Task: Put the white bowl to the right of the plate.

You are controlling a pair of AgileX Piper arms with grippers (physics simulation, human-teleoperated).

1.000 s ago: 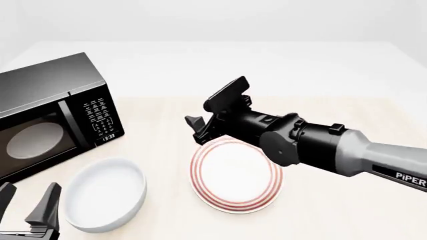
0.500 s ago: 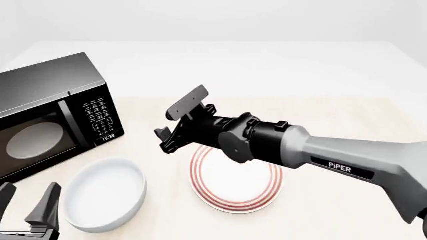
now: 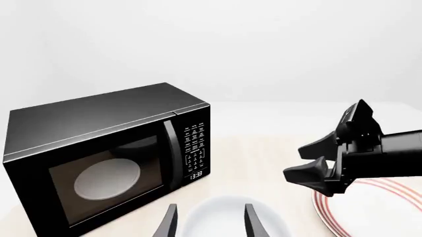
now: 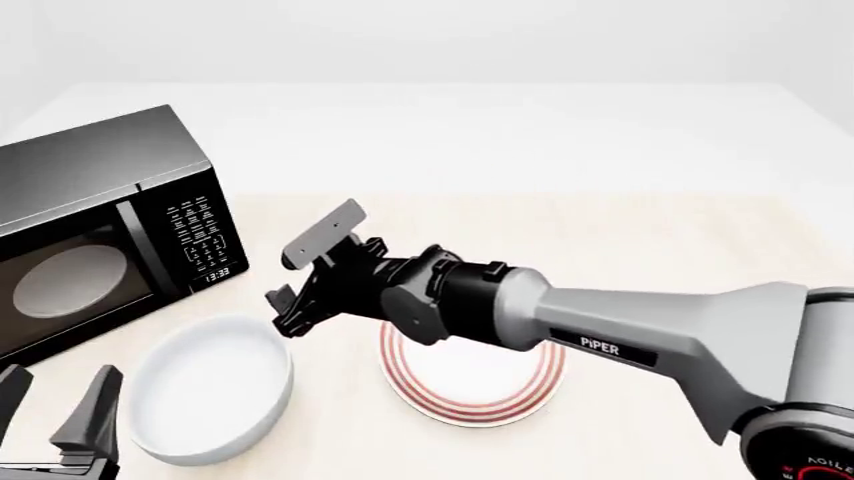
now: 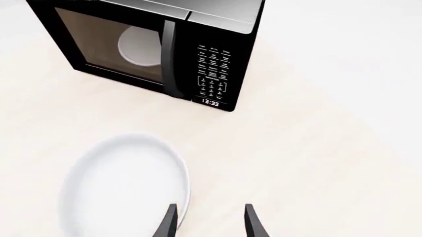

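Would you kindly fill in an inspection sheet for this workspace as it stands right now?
Surface: light wood-look table, nothing spilled.
Job's things: white bowl upright, to the left of the plate and apart from it; the plate is flat and partly covered by the right arm.
Clutter: black microwave at the left, door shut, clock lit.
Grippers: right gripper open, above the table near the bowl's right rim, holding nothing; left gripper open, low at the near left beside the bowl, holding nothing.
Cables: nothing seen.
Surroundings: plain white backdrop; nothing else seen.
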